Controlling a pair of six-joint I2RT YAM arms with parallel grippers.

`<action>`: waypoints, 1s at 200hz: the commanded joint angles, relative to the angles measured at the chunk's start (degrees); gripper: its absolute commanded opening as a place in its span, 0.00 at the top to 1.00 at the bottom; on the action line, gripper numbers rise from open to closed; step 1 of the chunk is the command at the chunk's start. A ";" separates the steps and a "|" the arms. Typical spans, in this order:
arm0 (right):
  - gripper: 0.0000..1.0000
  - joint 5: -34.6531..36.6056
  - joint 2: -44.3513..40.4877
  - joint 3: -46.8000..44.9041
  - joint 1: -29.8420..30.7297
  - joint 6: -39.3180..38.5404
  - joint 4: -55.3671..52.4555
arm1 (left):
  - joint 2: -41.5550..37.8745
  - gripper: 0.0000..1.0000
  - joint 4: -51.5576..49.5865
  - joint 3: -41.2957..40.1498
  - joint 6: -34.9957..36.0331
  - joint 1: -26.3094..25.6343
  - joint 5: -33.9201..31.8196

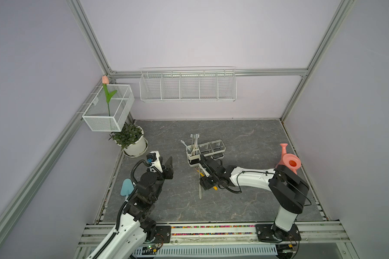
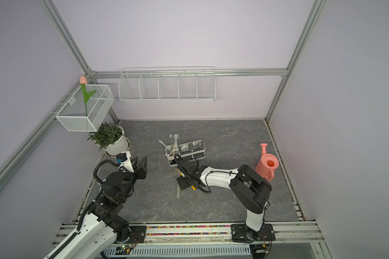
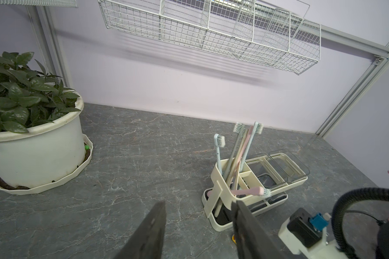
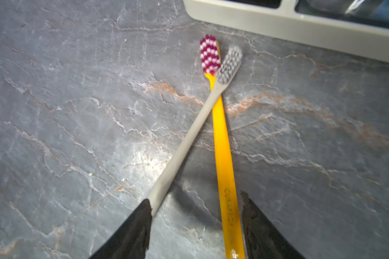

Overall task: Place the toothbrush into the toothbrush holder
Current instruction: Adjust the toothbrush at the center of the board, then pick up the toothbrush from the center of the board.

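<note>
Take the rear wall as 12 o'clock in a top view. The toothbrush holder (image 3: 225, 186) stands near the middle of the grey marbled tabletop (image 1: 245, 201). Two loose brushes lie flat on the stone just at its 6 o'clock side. They are a yellow toothbrush (image 4: 221, 139) with magenta-and-white bristles and a grey toothbrush (image 4: 189, 139), and the grey neck lies over the yellow one near the heads. Both heads point toward the holder's base.

The right gripper (image 4: 195, 198) is low over them with its jaws apart. The yellow handle runs between the jaws, and the grey handle's tail disappears at one fingertip. Nothing is clamped or lifted yet. The left gripper (image 3: 199, 203) waits at about 9 o'clock of the holder, jaws spread and empty.

The yellow brush looks like the one to take. It should be light and stiff, but it is thin, glossy and flat against the stone, so it could easily skid or twist out of a pinch. The best hold is probably the broad lettered part of the handle, on the tail side of the crossing. The grey brush will probably shift when the yellow one rises.

The holder's cream bin is already crowded with upright brushes, and a pink toothbrush (image 3: 248, 191) lies across its rim.
</note>
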 commanded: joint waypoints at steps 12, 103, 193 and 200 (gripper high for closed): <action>0.34 6.71 -4.42 1.09 1.90 0.00 -3.49 | 0.18 0.49 0.00 0.72 -1.02 -0.18 0.02; 0.37 3.08 1.11 4.06 3.70 1.08 -1.63 | 0.38 0.49 -0.08 0.80 -1.05 -0.20 0.03; 0.40 7.09 6.93 7.58 5.78 2.70 -7.28 | 0.42 0.48 0.17 0.62 -1.36 -0.18 0.10; 0.42 8.02 7.58 8.11 6.03 2.74 -8.35 | 0.46 0.48 0.42 0.50 -1.26 -0.18 0.11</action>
